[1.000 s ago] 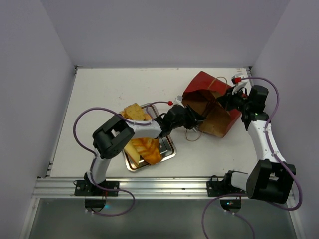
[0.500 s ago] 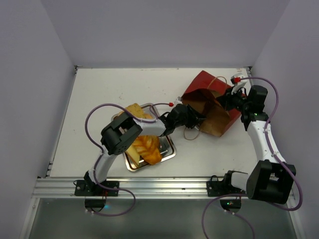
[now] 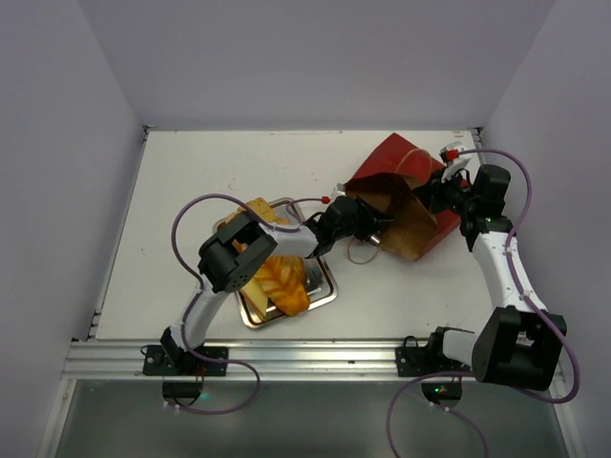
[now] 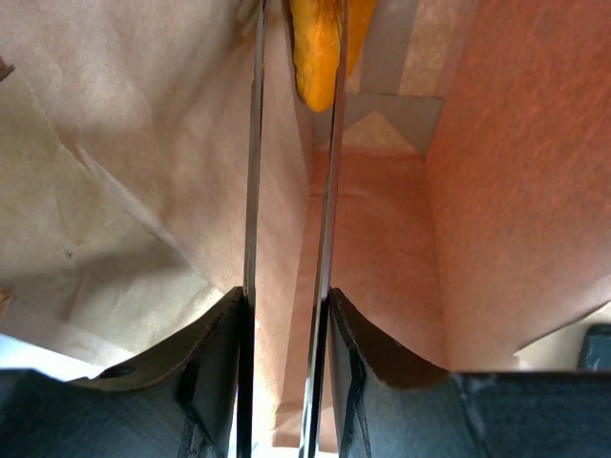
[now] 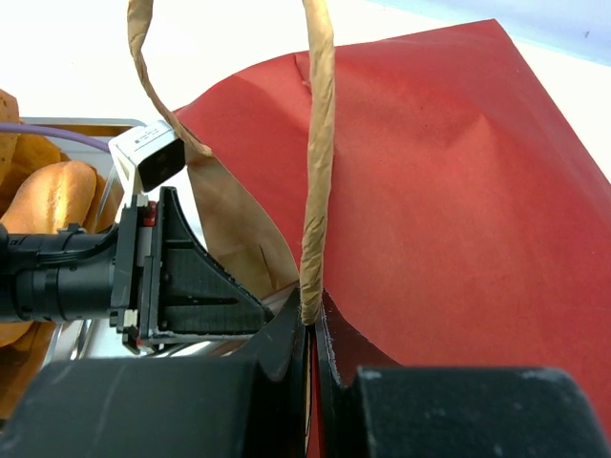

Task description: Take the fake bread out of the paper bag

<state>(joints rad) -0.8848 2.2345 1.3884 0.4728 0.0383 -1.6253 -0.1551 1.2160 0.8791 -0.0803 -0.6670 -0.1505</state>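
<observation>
**A:** Starting nearest the arm bases, what is sitting there?

**B:** A silver tray point(image 3: 323, 286) is lying on the white table point(image 3: 191, 172), just ahead of the left arm. Several bread pieces point(image 3: 282, 286), golden and orange, are resting in it, piled against each other.

**A:** And just past the tray?

**B:** The left gripper point(image 3: 368, 221) is reaching over the tray's far right corner into the mouth of the paper bag point(image 3: 406, 162). The bag is lying on its side, with its dark red face up and its brown inside showing. Its mouth is facing the tray.

**A:** What are that gripper's fingers doing?

**B:** In the left wrist view the two thin fingers point(image 4: 326, 191) are standing apart inside the bag, with brown paper on both sides. An orange bread piece point(image 4: 320, 52) is lying deep in the bag, up at the fingertips. It is showing in the gap and also poking out past one blade. I cannot tell whether either finger is touching it.

**A:** And farthest out?

**B:** The right gripper point(image 3: 435, 196) is reaching over the bag's right part to the rim of its mouth. Its fingers are pressing together on the tan string handle point(image 5: 320, 143), which is rising out of the jaws in a loop. I cannot tell whether the paper rim is pinched along with it. A second handle loop point(image 3: 361, 254) is lying on the table beside the bag's mouth.
</observation>
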